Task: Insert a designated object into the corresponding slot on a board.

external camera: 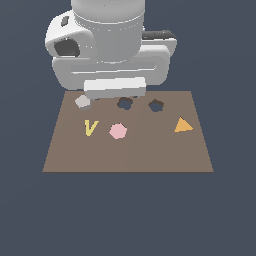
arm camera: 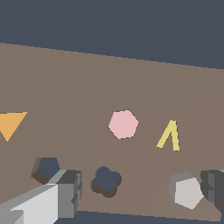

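Small pale grey pentagonal block (arm camera: 189,192) lies on flat brown rectangular board (external camera: 150,155) near far edge, toward exterior view's left corner. Gripper (arm camera: 140,194) spread wide, grasping nothing; one finger (arm camera: 214,186) just beside block. Dark pentagon slot (external camera: 156,105) well apart, lobed hole (external camera: 125,103) between. Risk: off-centre closure, one finger nudges block.
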Controlling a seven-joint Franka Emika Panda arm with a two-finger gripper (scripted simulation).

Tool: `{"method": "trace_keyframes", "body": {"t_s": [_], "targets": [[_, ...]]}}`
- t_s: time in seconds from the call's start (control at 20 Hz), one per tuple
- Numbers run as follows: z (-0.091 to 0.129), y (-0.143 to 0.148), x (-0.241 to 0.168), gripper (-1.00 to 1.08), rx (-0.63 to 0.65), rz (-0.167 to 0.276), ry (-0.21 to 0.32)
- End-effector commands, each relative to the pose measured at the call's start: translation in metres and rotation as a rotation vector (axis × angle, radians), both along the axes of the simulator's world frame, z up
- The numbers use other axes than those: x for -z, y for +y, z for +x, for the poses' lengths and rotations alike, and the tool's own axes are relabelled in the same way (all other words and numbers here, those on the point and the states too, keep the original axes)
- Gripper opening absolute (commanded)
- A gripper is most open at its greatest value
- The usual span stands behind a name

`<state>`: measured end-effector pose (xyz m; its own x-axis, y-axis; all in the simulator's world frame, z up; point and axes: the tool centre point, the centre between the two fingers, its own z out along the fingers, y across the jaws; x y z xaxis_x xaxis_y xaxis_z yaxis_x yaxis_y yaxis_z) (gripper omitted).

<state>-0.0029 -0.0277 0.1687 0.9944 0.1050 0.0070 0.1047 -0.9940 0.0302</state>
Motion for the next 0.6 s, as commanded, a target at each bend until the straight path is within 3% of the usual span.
{"method": "trace_keyframes", "body": {"t_s": [0.0, 0.55], "targets": [[-0.005, -0.002, 0.004, 1.0, -0.037, 0.001, 0.001], [-0.034, -0.02, 0.029, 1.0, -0.287, 0.005, 0.006]]}}
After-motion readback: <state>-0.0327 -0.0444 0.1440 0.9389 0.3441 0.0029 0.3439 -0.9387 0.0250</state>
